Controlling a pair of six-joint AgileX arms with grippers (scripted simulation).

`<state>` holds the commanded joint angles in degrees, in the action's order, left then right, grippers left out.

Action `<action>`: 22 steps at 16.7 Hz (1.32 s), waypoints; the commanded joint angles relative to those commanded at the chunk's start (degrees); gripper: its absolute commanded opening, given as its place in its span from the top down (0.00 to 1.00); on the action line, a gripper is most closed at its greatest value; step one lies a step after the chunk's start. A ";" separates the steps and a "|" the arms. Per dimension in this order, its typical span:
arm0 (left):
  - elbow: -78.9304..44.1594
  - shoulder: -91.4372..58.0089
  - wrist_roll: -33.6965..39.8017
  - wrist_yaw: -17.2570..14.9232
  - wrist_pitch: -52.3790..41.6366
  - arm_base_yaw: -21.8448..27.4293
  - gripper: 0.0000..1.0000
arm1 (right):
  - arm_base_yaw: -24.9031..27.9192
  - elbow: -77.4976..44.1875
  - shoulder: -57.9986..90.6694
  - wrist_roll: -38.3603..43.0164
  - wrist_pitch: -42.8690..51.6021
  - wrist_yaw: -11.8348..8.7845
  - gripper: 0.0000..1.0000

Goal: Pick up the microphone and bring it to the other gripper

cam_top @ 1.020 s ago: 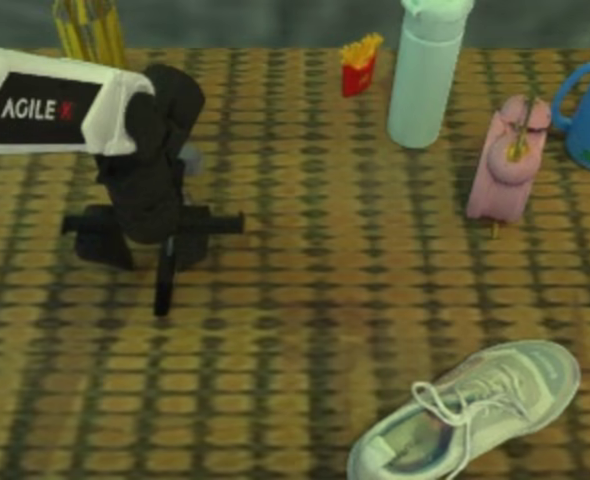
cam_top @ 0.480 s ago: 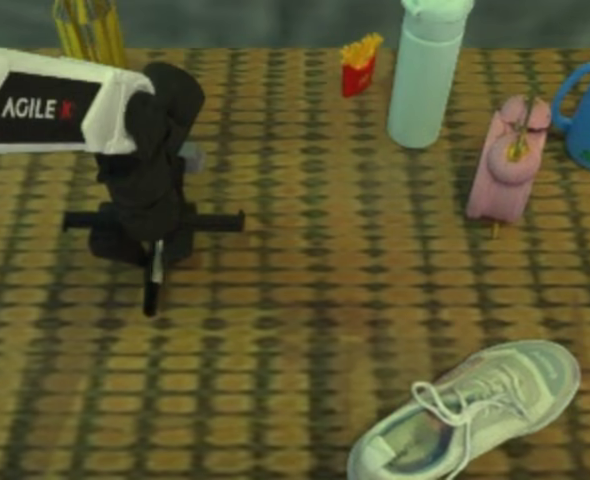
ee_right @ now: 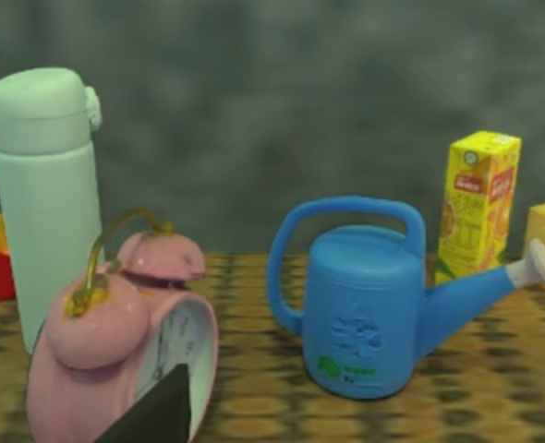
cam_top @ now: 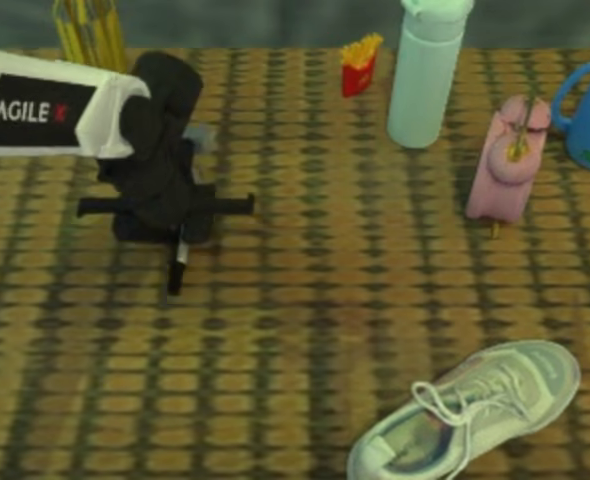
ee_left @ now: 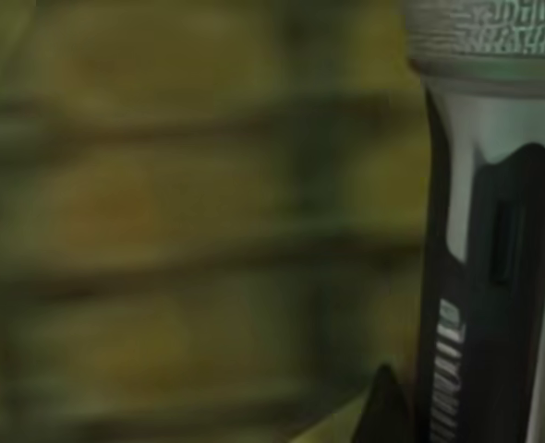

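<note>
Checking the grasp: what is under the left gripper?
Under the left gripper, the microphone handle pokes out over the table; its head shows past the gripper's far side.

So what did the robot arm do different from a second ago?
The left gripper, shut on the microphone, shifted a little toward the table's right and far edge; the handle sticking out below it looks shorter. The shoe, pink clock, bottle and fries stayed put. The right gripper isn't visible from above.
</note>
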<state>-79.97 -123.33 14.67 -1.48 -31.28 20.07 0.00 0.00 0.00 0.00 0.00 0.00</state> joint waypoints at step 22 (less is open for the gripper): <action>23.55 19.10 -15.67 -27.29 78.63 -2.74 1.00 | 0.00 0.00 0.00 0.00 0.00 0.00 0.00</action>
<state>-56.42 -104.23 -1.00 -28.77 47.35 17.33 0.00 0.00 0.00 0.00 0.00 0.00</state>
